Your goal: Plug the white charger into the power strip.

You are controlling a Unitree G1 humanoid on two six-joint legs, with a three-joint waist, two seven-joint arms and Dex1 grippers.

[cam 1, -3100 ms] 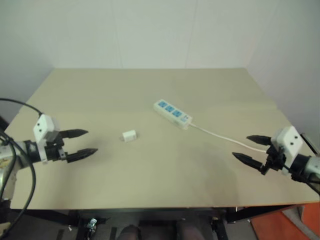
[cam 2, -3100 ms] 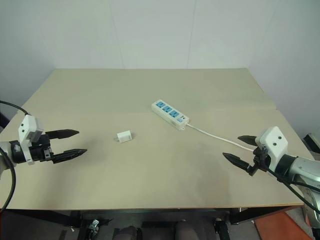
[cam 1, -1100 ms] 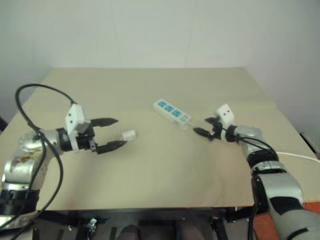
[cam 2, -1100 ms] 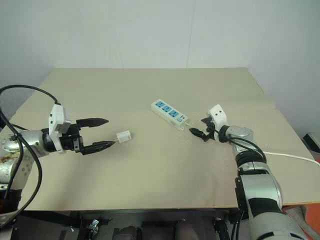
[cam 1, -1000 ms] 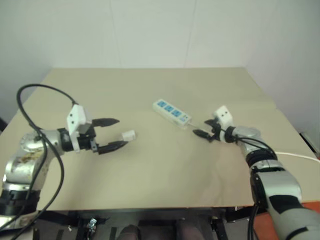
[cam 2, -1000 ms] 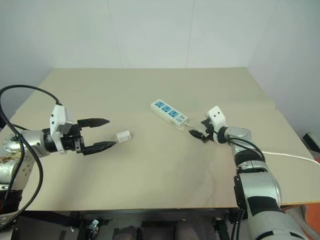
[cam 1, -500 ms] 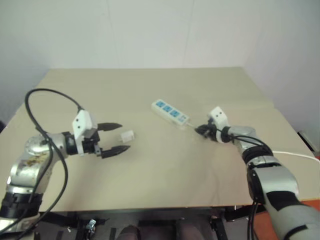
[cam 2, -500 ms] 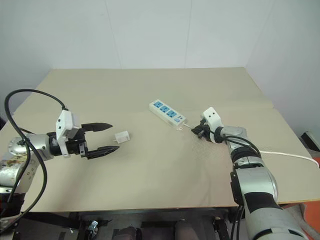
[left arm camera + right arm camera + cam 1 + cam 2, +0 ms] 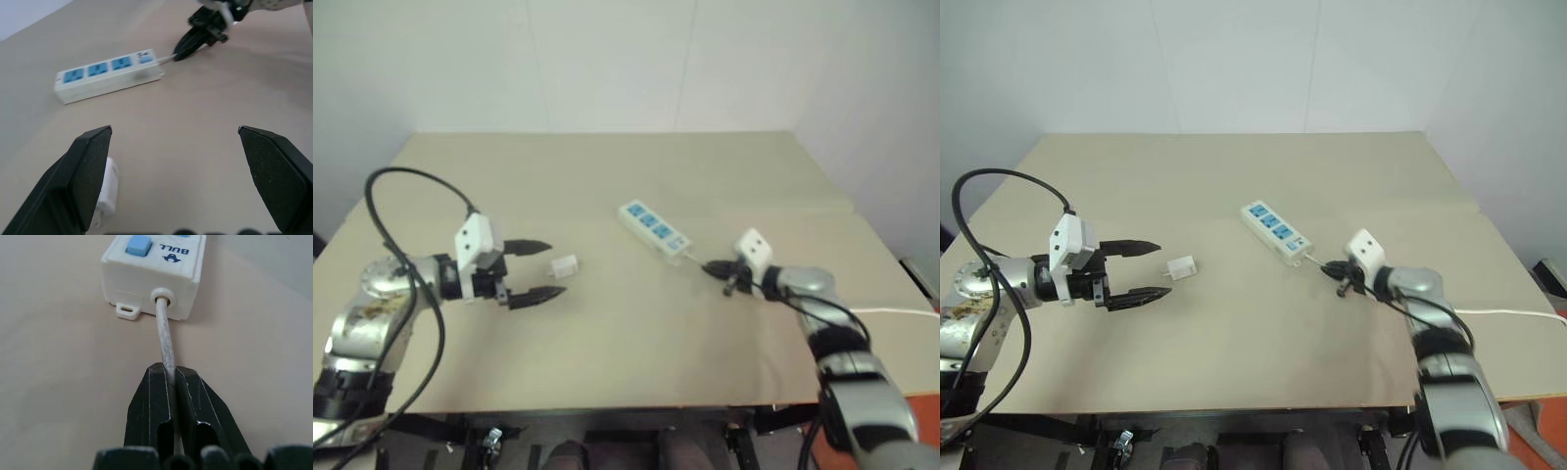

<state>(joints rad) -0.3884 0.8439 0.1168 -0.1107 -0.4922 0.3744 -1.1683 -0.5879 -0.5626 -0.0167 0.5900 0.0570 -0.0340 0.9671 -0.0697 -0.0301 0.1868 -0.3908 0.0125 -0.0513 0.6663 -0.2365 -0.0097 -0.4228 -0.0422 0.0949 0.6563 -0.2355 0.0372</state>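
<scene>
The white charger (image 9: 565, 264) lies on the tan table just beyond my left gripper (image 9: 541, 270), which is open with nothing between its fingers. In the left wrist view the charger (image 9: 109, 188) sits close beside one finger. The power strip (image 9: 654, 229), a white bar with blue sockets, lies slantwise at mid-table. Its thin white cord (image 9: 165, 339) leaves the switch end, and my right gripper (image 9: 716, 270) is shut on that cord a short way from the strip.
The cord (image 9: 1513, 313) trails off past the table's right edge. The table (image 9: 607, 176) ends at white walls at the back and on the right. Bare tabletop lies between the charger and the strip.
My right gripper has shut on the cord and drawn back toward me, dragging the power strip slightly right and nearer. The left gripper has stayed by the charger.
</scene>
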